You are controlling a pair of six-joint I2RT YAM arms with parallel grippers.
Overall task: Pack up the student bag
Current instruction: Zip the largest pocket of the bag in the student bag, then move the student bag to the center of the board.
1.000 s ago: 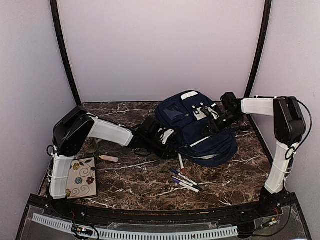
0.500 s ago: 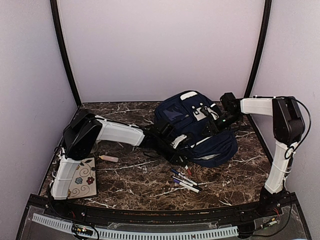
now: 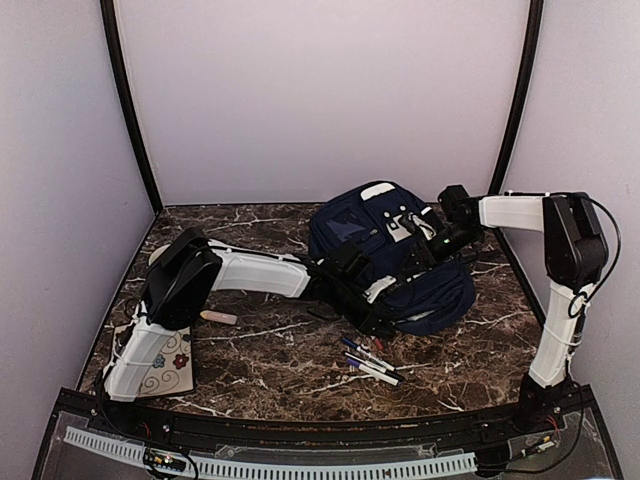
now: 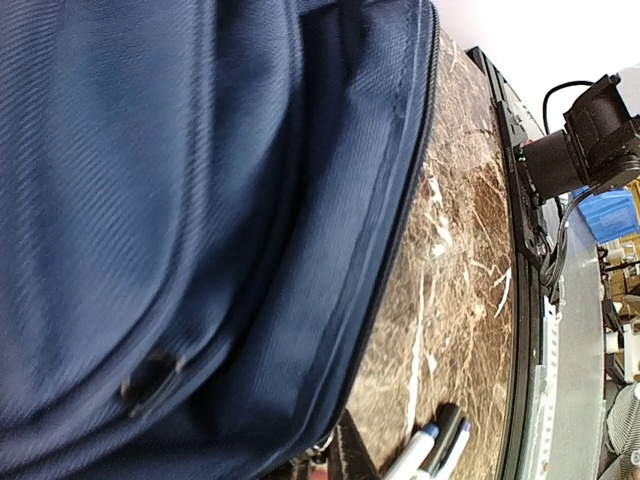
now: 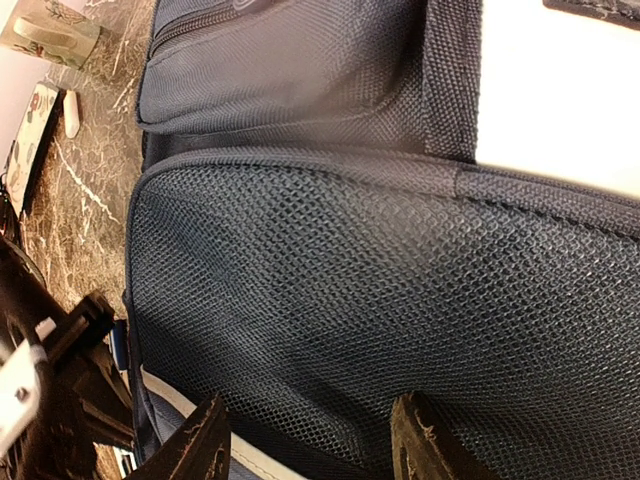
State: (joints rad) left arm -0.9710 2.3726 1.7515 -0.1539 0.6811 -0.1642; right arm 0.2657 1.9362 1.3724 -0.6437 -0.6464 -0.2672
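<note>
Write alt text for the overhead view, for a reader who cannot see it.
A navy backpack lies toward the back of a marble table, with the robot's left hand at its near edge and its right hand on its right side. Pens lie in front of it; a flowered card sits at the near left.

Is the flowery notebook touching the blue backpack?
Apart. The top view shows bare marble table between the flowery notebook and the backpack.

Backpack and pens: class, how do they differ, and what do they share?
The backpack is big, bulky and navy; the pens are small, thin and partly white. The backpack sits far back; the pens lie nearer the front edge. Both rest on the marble table.
</note>
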